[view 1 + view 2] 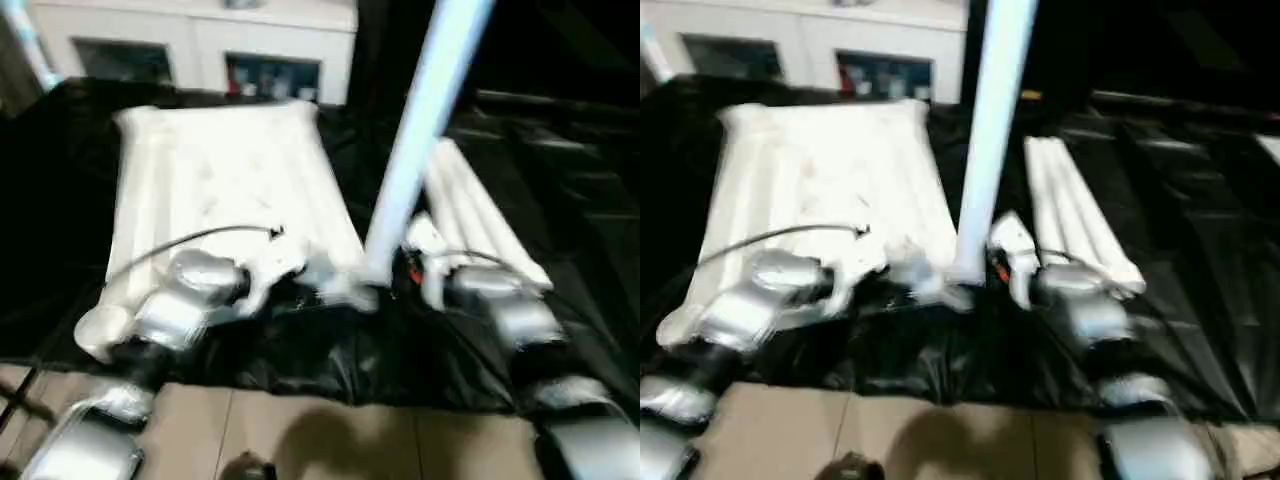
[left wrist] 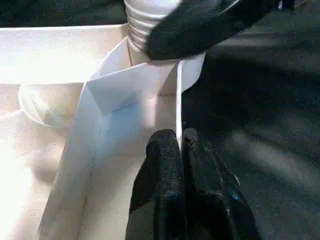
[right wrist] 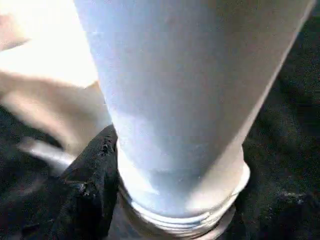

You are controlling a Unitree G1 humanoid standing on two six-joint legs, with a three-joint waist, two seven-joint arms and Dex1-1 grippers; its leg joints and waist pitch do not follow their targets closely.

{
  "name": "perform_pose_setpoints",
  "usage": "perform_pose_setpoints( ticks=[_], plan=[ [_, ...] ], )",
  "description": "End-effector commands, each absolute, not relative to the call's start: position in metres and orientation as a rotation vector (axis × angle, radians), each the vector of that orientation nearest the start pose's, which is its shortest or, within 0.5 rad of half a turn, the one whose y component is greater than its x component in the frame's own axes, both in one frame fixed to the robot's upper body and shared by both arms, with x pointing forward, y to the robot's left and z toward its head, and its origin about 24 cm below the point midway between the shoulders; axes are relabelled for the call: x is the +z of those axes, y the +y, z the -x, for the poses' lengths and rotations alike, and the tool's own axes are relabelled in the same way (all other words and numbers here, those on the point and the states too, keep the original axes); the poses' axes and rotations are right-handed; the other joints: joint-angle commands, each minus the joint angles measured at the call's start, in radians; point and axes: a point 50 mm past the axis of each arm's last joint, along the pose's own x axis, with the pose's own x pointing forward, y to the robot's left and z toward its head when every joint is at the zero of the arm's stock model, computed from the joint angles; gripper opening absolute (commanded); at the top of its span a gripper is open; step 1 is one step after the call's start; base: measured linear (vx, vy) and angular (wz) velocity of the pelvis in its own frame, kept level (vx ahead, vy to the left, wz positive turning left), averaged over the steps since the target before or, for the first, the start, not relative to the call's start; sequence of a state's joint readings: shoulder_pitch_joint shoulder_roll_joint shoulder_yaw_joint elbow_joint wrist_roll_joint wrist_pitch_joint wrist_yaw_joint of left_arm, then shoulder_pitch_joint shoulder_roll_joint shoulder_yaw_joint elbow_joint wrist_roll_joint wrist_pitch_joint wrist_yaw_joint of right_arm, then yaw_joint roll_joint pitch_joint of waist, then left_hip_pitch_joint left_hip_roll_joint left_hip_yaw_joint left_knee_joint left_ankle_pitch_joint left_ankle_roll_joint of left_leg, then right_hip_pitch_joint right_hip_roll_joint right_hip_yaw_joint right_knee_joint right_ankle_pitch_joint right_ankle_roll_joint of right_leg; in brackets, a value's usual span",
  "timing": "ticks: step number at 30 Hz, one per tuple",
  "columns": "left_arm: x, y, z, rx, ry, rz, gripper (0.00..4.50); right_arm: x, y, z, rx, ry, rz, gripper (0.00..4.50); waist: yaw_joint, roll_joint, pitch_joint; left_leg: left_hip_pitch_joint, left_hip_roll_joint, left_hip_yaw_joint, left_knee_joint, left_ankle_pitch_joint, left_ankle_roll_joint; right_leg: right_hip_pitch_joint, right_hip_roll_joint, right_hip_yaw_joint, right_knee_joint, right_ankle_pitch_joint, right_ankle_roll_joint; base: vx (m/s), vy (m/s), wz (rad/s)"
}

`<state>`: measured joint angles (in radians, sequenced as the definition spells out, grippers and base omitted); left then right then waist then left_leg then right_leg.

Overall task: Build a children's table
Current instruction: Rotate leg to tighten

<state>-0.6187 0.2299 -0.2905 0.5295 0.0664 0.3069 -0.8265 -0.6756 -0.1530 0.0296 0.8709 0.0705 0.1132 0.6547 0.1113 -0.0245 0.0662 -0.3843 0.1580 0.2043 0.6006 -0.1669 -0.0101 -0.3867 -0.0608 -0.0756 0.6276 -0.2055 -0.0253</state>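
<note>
White leg [image 1: 425, 120] upright, top cut off; L pincer [image 2: 179, 145] pinching tabletop [image 1: 215, 180] rim, R pincer unclear.

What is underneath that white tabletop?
A black sheet lies under the white tabletop and spreads beyond it on all sides. Whatever lies beneath the sheet is covered.

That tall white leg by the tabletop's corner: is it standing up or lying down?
Standing up. The leg rises steeply from the tabletop's near corner, its threaded end at the socket, while the spare legs lie flat.
</note>
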Motion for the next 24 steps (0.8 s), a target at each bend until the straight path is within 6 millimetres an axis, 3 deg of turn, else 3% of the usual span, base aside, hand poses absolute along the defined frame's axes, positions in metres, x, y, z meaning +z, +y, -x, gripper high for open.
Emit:
perform_pose_setpoints(
  ticks=[1, 5, 6, 9, 11, 14, 17, 20, 21, 24],
  plan=[
    [0.081, 0.065, -0.344, -0.934, 0.296, -0.332, 0.00, 0.015, -0.091, -0.347, 0.609, 0.468, -0.044, 2.81, -0.010, 0.003, -0.061, 0.040, 0.092, -0.060, -0.082, -0.369, -0.064, 0.016, -0.130, 0.069, -0.110, -0.437, -0.173, 0.000, 0.000, 0.00],
    [0.084, 0.053, -0.341, -0.941, 0.277, -0.320, 0.00, 0.018, -0.073, -0.347, 0.639, 0.431, -0.025, 2.81, -0.011, -0.003, -0.068, 0.030, 0.091, -0.052, -0.082, -0.291, -0.038, 0.027, -0.123, 0.069, -0.099, -0.293, -0.184, 0.000, 0.000, 0.00],
    [0.084, 0.051, -0.341, -0.945, 0.273, -0.321, 0.00, 0.019, -0.071, -0.347, 0.644, 0.423, -0.018, 3.36, -0.010, -0.003, -0.070, 0.025, 0.089, -0.050, -0.080, -0.256, -0.020, 0.031, -0.123, 0.069, -0.094, -0.242, -0.192, 0.000, 0.000, 0.00],
    [0.081, 0.050, -0.338, -0.978, 0.265, -0.346, 0.00, 0.021, -0.065, -0.347, 0.666, 0.412, -0.051, 3.52, -0.008, -0.005, -0.070, 0.022, 0.087, -0.046, -0.077, -0.207, 0.012, 0.034, -0.122, 0.069, -0.091, -0.195, -0.200, 0.000, 0.000, 0.00],
    [0.080, 0.051, -0.338, -0.984, 0.267, -0.354, 0.00, 0.022, -0.065, -0.348, 0.669, 0.411, -0.054, 3.78, -0.008, -0.004, -0.070, 0.022, 0.087, -0.046, -0.077, -0.205, 0.016, 0.035, -0.123, 0.068, -0.092, -0.202, -0.201, 0.000, 0.000, 0.00],
    [0.079, 0.056, -0.333, -1.038, 0.267, -0.368, 0.00, 0.025, -0.069, -0.349, 0.699, 0.388, -0.036, 3.96, -0.008, 0.001, -0.067, 0.026, 0.091, -0.050, -0.082, -0.250, 0.002, 0.031, -0.123, 0.067, -0.097, -0.264, -0.194, 0.000, 0.000, 0.00],
    [0.077, 0.061, -0.327, -1.099, 0.274, -0.382, 0.00, 0.028, -0.078, -0.347, 0.783, 0.356, 0.007, 3.96, -0.015, 0.002, -0.068, 0.025, 0.092, -0.050, -0.083, -0.252, -0.003, 0.033, -0.120, 0.067, -0.092, -0.236, -0.199, 0.000, 0.000, 0.00],
    [0.076, 0.068, -0.324, -1.147, 0.277, -0.391, 0.00, 0.030, -0.087, -0.344, 0.865, 0.334, 0.048, 3.96, -0.014, 0.004, -0.071, 0.022, 0.092, -0.047, -0.080, -0.212, 0.015, 0.038, -0.121, 0.067, -0.086, -0.166, -0.216, 0.000, 0.000, 0.00],
    [0.076, 0.069, -0.323, -1.165, 0.275, -0.394, 0.00, 0.030, -0.091, -0.343, 0.899, 0.332, 0.055, 3.96, -0.013, 0.000, -0.072, 0.020, 0.089, -0.045, -0.077, -0.196, 0.030, 0.041, -0.120, 0.067, -0.085, -0.137, -0.219, 0.000, 0.000, 0.00],
    [0.075, 0.075, -0.320, -1.209, 0.280, -0.397, 0.00, 0.032, -0.101, -0.337, 0.995, 0.324, 0.087, 3.96, -0.007, 0.002, -0.071, 0.022, 0.092, -0.043, -0.076, -0.186, 0.046, 0.038, -0.117, 0.065, -0.083, -0.122, -0.232, 0.000, 0.000, 0.00]
  ],
)
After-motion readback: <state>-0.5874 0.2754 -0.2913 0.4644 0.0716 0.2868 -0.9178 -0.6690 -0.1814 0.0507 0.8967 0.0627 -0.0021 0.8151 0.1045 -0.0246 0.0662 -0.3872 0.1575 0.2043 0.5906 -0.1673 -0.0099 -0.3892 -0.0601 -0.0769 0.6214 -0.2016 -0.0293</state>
